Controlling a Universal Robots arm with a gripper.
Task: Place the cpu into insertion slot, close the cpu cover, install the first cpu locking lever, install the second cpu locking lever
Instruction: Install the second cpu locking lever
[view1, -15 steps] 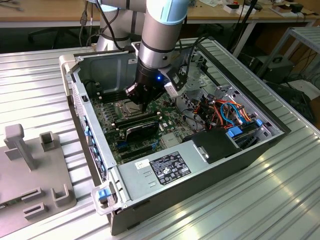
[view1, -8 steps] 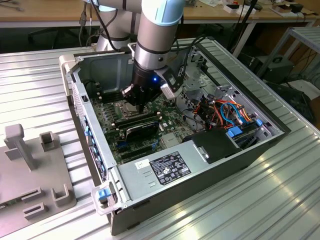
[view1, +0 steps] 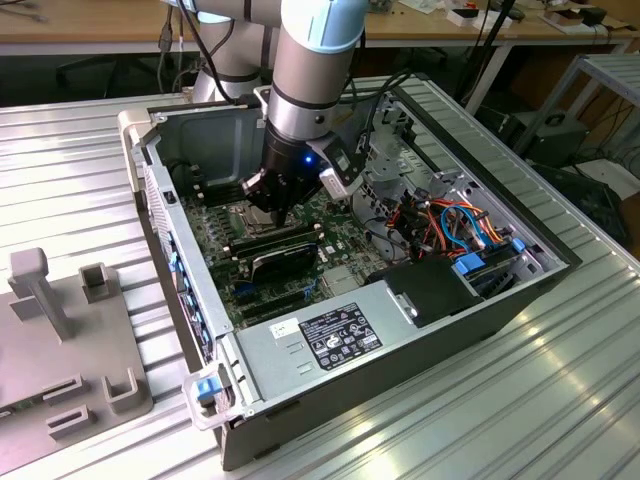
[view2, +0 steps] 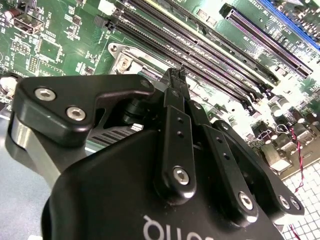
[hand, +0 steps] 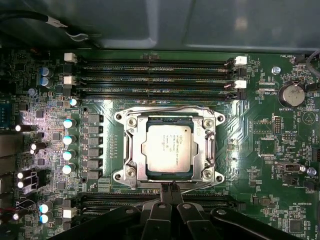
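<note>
Sitting in insertion slot (hand: 131, 150): cpu (hand: 167, 148) | cpu cover (hand: 202, 145) down | hand (hand: 170, 187) closed, empty

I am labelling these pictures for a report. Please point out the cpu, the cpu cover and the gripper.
cpu (hand: 167, 148): first wrist view, middle of its silver-grey metal top.
cpu cover (hand: 131, 150): first wrist view, side bar of the metal frame lying around the chip.
gripper (hand: 170, 186): first wrist view, the tips of its two fingers, pressed together.

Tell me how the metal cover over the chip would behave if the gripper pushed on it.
The cover looks like thin sheet metal framing the chip, so it would probably flex a little rather than stay rigid. It lies flat on the socket, so a downward push likely moves it little. The gripper, fingers together, sits at its edge; bare metal may be slippery.
</note>
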